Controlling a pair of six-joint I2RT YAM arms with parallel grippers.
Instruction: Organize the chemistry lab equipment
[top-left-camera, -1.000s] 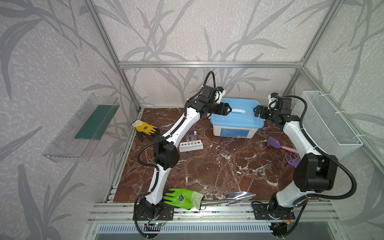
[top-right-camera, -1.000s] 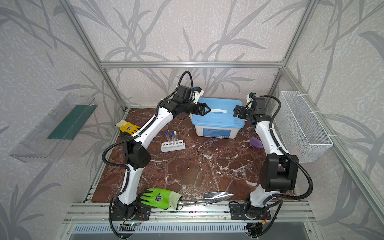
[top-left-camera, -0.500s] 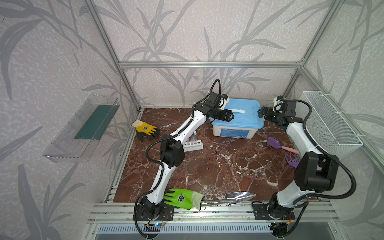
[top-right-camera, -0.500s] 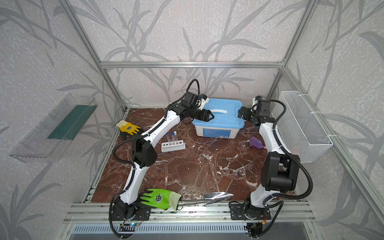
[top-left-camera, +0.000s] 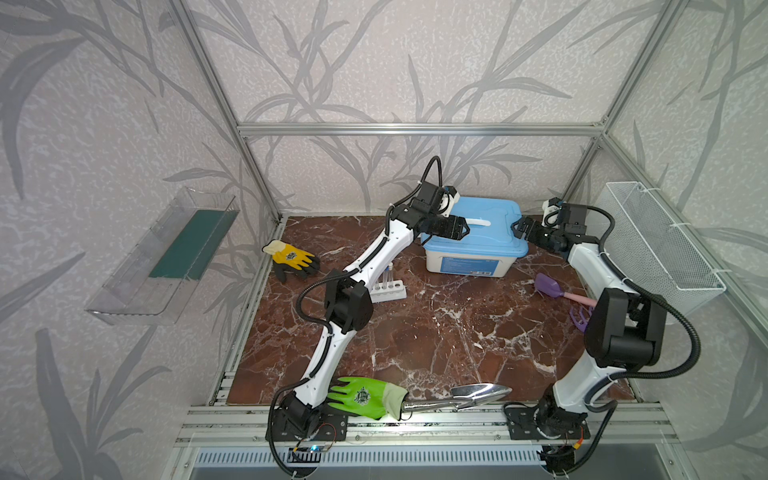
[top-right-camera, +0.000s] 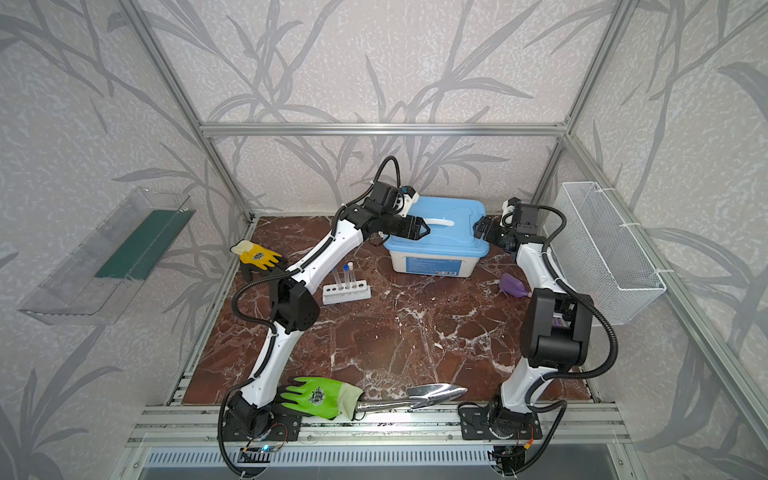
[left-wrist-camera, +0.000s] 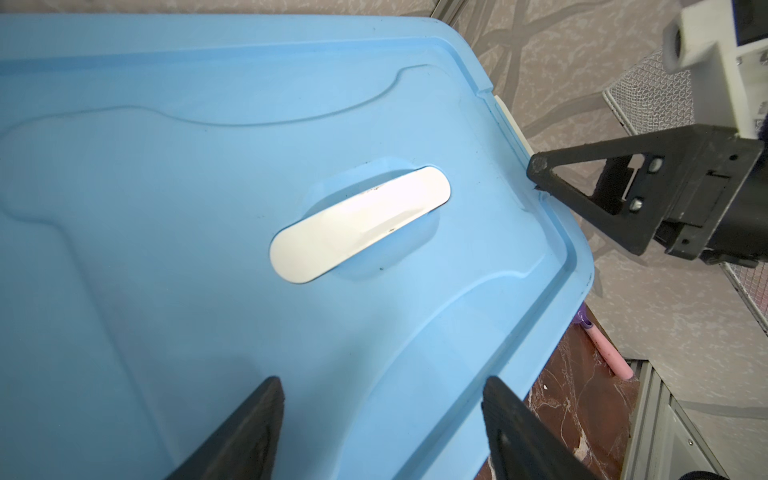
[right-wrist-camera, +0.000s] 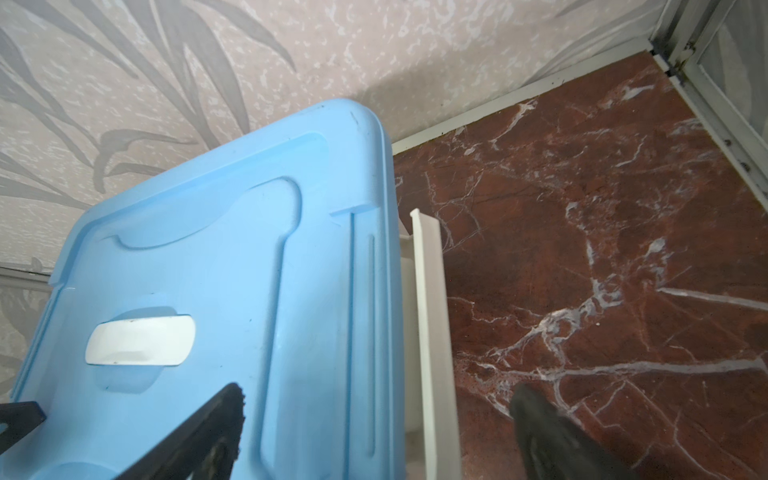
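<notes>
A white six-hole rack (top-left-camera: 390, 291) (top-right-camera: 347, 292) stands left of centre on the marble floor, and test tubes (top-right-camera: 346, 276) stand upright in it. Behind it sits a white box with a blue lid (top-left-camera: 482, 224) (top-right-camera: 449, 228) (left-wrist-camera: 208, 166) (right-wrist-camera: 249, 249); the lid has a white handle (left-wrist-camera: 359, 224). My left gripper (top-left-camera: 464, 230) (top-right-camera: 424, 230) (left-wrist-camera: 381, 382) hovers open over the lid's left end. My right gripper (top-left-camera: 517, 228) (top-right-camera: 478, 228) (right-wrist-camera: 377, 390) is open, straddling the lid's right edge and a white latch (right-wrist-camera: 432, 332). Neither holds anything.
A yellow glove (top-left-camera: 291, 259) lies at the left edge. A green glove (top-left-camera: 361, 397) and a metal trowel (top-left-camera: 469, 397) lie at the front. A purple scoop (top-left-camera: 548, 286) lies by the right arm. A wire basket (top-left-camera: 660, 241) hangs on the right wall, a clear shelf (top-left-camera: 166, 262) on the left.
My left gripper has come down and forward over the lid's left end. My right gripper has come down at the lid's right edge and turned slightly. Both remain open.
</notes>
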